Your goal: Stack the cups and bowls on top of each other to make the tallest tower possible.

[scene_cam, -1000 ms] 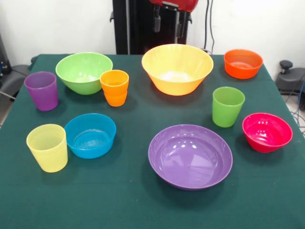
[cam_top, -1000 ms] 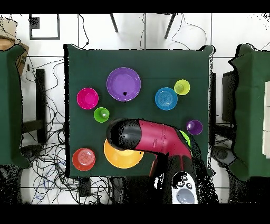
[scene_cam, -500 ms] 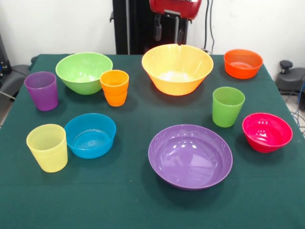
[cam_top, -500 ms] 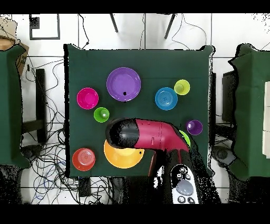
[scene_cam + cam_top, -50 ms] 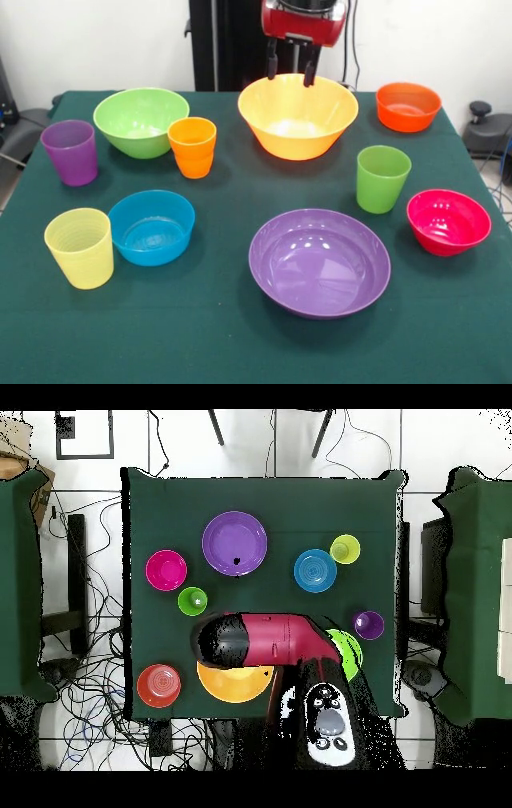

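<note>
All cups and bowls stand apart on the green cloth, none inside another. The large orange-yellow bowl (image 5: 298, 116) (image 5: 235, 684) sits at the far middle. My gripper (image 5: 290, 70) hangs open and empty well above its near rim. Nearer are the purple bowl (image 5: 319, 262) (image 5: 235, 542), blue bowl (image 5: 151, 226) and pink-red bowl (image 5: 448, 222). The light green bowl (image 5: 142, 120) and orange-red bowl (image 5: 408, 106) flank the back. The cups are purple (image 5: 70, 152), orange (image 5: 192, 146), pale yellow (image 5: 80, 246) and green (image 5: 382, 178). In the overhead view my arm (image 5: 265, 639) hides the orange cup.
The table's edges (image 5: 128, 584) lie close to the outer bowls and cups. Two more green-covered tables (image 5: 20, 584) stand at either side, with cables on the floor (image 5: 90, 674) between them.
My gripper has come down a little, staying above the near side of the orange-yellow bowl. The arm has swung a little in the overhead view. No cup or bowl has moved.
</note>
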Controlling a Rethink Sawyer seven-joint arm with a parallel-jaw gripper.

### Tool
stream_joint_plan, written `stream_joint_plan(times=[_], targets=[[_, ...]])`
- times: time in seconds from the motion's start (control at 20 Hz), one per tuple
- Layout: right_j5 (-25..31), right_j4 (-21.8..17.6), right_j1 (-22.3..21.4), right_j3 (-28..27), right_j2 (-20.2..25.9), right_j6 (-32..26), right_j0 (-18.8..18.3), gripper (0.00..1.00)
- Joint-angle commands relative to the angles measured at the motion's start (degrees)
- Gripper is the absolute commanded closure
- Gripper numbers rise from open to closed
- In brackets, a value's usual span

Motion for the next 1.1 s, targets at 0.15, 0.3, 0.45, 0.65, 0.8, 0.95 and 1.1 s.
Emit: stream_joint_plan(times=[0.15, 0.3, 0.45, 0.65, 0.8, 0.95, 1.1], targets=[[-3.9, -5.1, 7.0, -1.3, 7.3, -4.1, 0.0, 0.0], [-2.9, -6.0, 7.9, -2.9, 6.9, -3.9, 0.8, 0.0], [-2.3, -6.4, 8.3, -4.0, 6.5, -3.1, 1.3, 0.0], [-3.2, -6.7, 9.0, -4.2, 7.1, -3.2, 0.7, 0.0], [-6.0, -5.8, 8.9, -2.5, 8.5, -2.6, -0.8, 0.0], [-5.0, -4.7, 8.6, -3.1, 9.1, -2.3, -1.2, 0.0], [2.7, -5.1, 7.5, -5.6, 7.8, -3.7, 0.2, 0.0]])
